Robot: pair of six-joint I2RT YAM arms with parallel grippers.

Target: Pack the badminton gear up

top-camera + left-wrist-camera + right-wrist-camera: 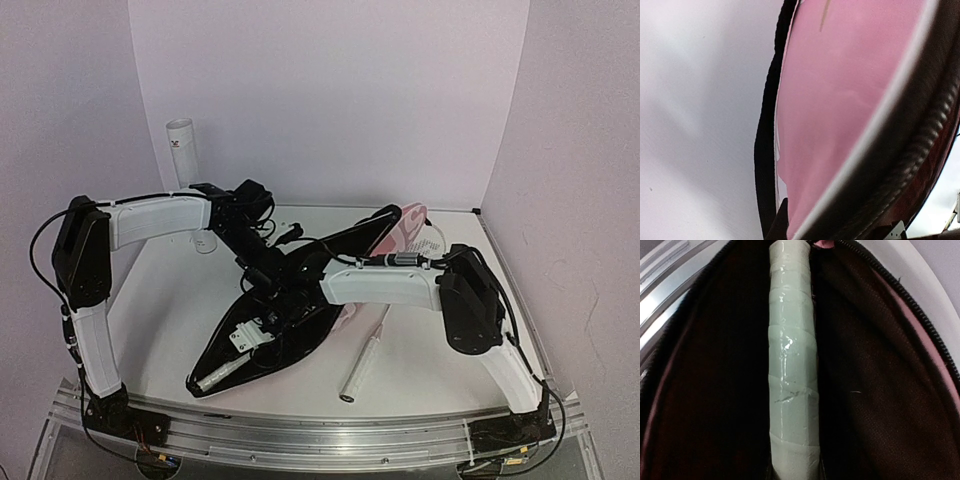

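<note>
The long pink bag (290, 320) lies open on the table, its black lining facing up. My left gripper (257, 272) is at the bag's far edge. In the left wrist view a dark finger (777, 221) presses against the pink flap (840, 100) beside the black zipper (766, 150). My right gripper (262, 330) is inside the bag, shut on a racket's white taped handle (792, 365), which points to the bag's near end (222, 375). A second racket's handle (360, 368) lies on the table to the right, and its head (420, 232) shows behind the bag. I cannot see any shuttlecock clearly.
A tall white tube (183, 150) stands at the back left. Its lower end shows below my left arm. The table's metal rail (320, 435) runs along the near edge, and walls close in the back and sides.
</note>
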